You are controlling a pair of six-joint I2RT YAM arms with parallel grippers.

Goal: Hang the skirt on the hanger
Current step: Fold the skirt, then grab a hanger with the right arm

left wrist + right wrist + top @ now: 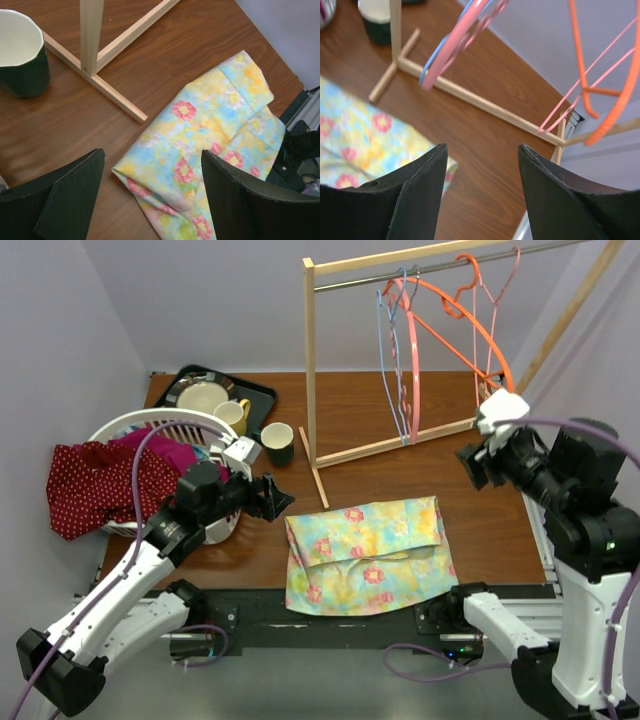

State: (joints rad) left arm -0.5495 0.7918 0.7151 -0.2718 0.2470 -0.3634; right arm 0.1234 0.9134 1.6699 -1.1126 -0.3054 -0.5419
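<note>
One skirt (365,555) of pastel yellow, blue and green cotton-like cloth printed with pink flowers lies folded flat on the brown wooden table (400,475). It is at the near edge, between the two arm bases. A flap folds across its upper half, and one corner rests just beside the foot of the pale wooden clothes rack (310,360). The skirt is well apart from the hangers.

On the rack's grey metal rail (400,278) hang thin wire hangers. There are a light blue hanger (383,350), a salmon-pink hanger (412,380) and a large orange hanger (470,325). Further thin pink and orange wires overlap at the right end, so I cannot tell the exact count.

There are two cups. A dark green cup with a white inside (277,443) stands on the table, and a cream mug (232,415) stands on the single black tray (262,392). One pale round plate (203,397) is also on that tray. One white slatted laundry basket (120,425) holds a red cloth with white dots (95,485), which spills over its rim, and a magenta cloth (165,450).

The left gripper (152,170) hangs above the table at the skirt's left edge. Its claw is released, with the black fingers (75,195) spread and nothing between them. The right gripper (481,155) is raised near the rack's right end, its claw likewise spread apart and holding nothing.
</note>
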